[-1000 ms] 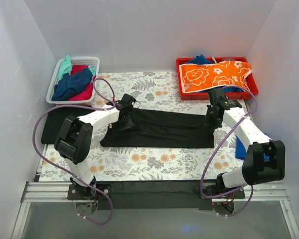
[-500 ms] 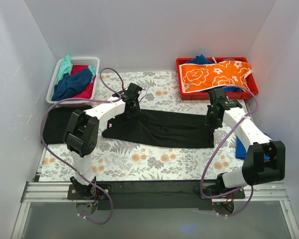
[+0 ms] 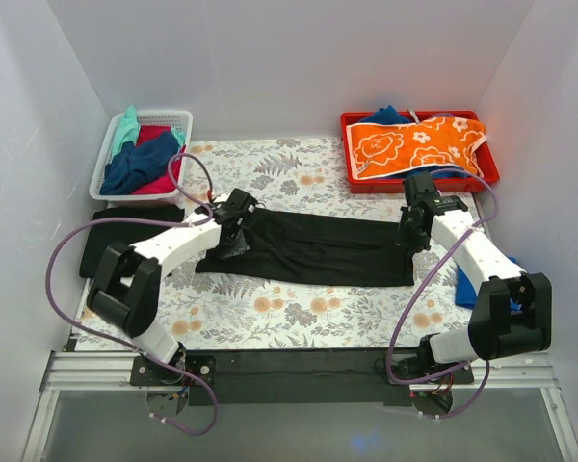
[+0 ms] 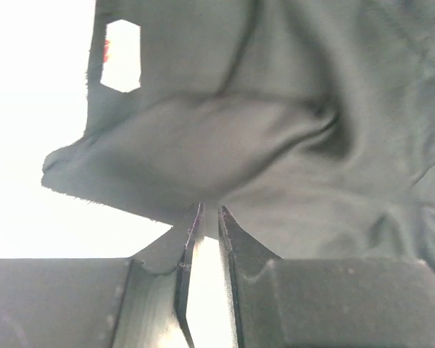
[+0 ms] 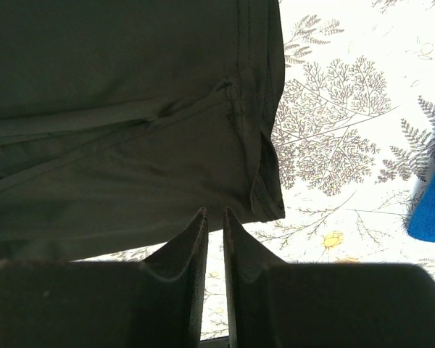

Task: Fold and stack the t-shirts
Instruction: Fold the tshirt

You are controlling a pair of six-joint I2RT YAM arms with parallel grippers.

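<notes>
A long black t-shirt (image 3: 318, 248) lies folded lengthwise across the fern-patterned covering (image 3: 299, 308). My left gripper (image 3: 233, 231) is at its left end, where the cloth is bunched. In the left wrist view the jaws (image 4: 210, 210) stand almost together, empty, just above the cloth's edge; a small red label (image 4: 106, 49) shows by a gap in the cloth. My right gripper (image 3: 409, 231) is at the shirt's right end. There its jaws (image 5: 214, 212) are shut and empty above the near hem, beside the stitched corner (image 5: 264, 181).
A white basket (image 3: 106, 164) of mixed-colour shirts stands back left. A red tray (image 3: 419, 181) holding an orange flowered cloth (image 3: 414, 142) stands back right. A folded black shirt (image 3: 125, 217) lies at the left edge. A blue cloth (image 3: 464, 287) (image 5: 431, 210) lies by the right arm.
My left gripper swung up and right over the shirt's left end, then came back down and left, dragging that end with it. The right gripper has stayed put.
</notes>
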